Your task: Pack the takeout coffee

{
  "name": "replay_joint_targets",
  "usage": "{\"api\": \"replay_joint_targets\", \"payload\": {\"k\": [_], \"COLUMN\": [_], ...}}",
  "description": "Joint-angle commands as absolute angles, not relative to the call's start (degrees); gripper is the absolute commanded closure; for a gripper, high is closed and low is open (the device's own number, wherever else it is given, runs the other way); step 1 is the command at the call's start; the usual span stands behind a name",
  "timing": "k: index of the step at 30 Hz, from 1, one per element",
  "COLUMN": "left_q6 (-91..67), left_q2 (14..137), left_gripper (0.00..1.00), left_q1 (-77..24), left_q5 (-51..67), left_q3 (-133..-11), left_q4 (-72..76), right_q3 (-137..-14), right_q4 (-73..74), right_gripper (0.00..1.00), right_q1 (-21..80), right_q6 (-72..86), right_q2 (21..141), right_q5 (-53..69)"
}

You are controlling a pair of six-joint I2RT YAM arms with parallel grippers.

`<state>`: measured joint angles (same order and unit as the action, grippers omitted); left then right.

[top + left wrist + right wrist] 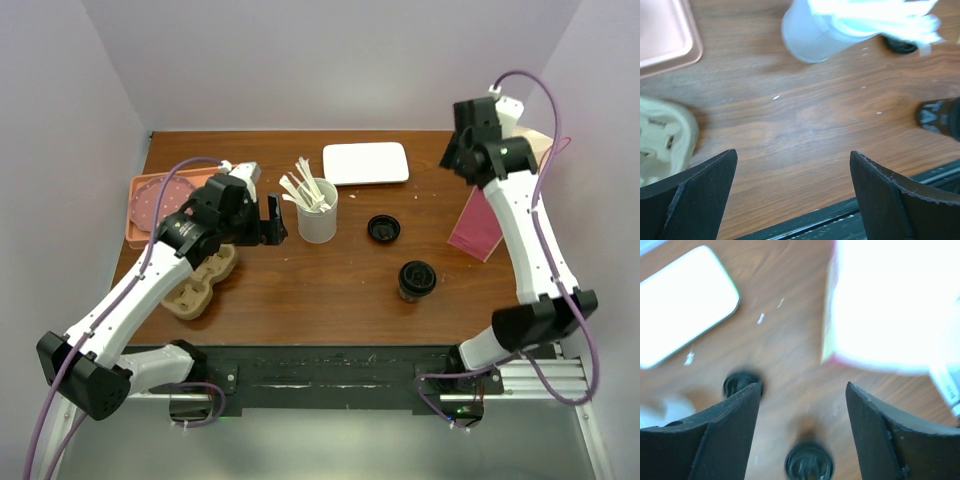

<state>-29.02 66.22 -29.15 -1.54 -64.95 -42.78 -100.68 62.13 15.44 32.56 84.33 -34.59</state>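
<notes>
The takeout coffee point(416, 279), a small dark cup with a round black lid, stands upright on the table right of centre. It shows at the right edge of the left wrist view point(940, 117) and blurred at the bottom of the right wrist view point(809, 462). My left gripper point(275, 222) is open and empty, just left of the white cup of stirrers point(318, 215); its jaws point(792, 155) frame bare table. My right gripper point(452, 158) is open and empty, raised at the back right, far from the coffee point(803, 386).
A cardboard cup carrier point(200, 280) lies under my left arm, with a pink tray point(145, 205) behind it. A white plate point(365, 163) sits at the back. A low dark round thing point(383, 229) stands between stirrer cup and coffee. A magenta paper bag point(480, 225) leans at right.
</notes>
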Motion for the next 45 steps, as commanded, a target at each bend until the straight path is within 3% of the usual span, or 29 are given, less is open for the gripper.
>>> {"api": "replay_joint_targets", "payload": {"k": [1,14,15,21,24,27,35,40,45], "left_q6": [-32.0,-32.9,-33.1,-34.3,-34.7,-34.6,-33.8,-33.3,-33.7], "left_q2": [66.7,63.9,63.5,62.7,62.9,62.8,63.5,64.2,63.2], "left_gripper": [0.00,0.01,0.01,0.02,0.02,0.02,0.01,0.01,0.01], "left_q1": [-30.7,-30.8,-30.8,-30.8,-30.8,-30.7,-30.8,-30.8,-30.8], "left_q5": [3.2,3.3,3.2,1.8,1.1,0.7,0.2,-1.9,-6.2], "left_q3": [-70.4,-66.5,-66.4,-66.2,-67.3,-68.3,-72.4,-76.6,-79.4], "left_q4": [-43.2,-41.4,-41.3,-40.6,-41.0,-41.5,-44.1,-47.3,-52.4], "right_q3": [-110.5,-109.4,-109.8,-113.5,-114.3,-116.9,-129.7,-128.8,-133.2], "right_q4": [62.0,57.7,57.7,58.6,58.6,59.1,60.0,58.6,63.6], "right_gripper": [0.31,0.62,0.68,0.76,0.85,1.00,1.00,1.00,1.00], "right_q1": [7.9,-2.2,-2.7,-3.4,-3.5,-3.5,-1.4,9.6,16.1], "right_q6": [22.7,17.5,17.2,16.2,15.0,12.8,6.8,-6.2,-6.2], "right_q2": [90.1,96.7,97.6,101.9,102.3,102.4,99.9,95.0,90.1], "right_q5": [-34.6,-23.0,-22.9,-21.3,-21.9,-22.8,-20.9,-21.4,-20.2]}}
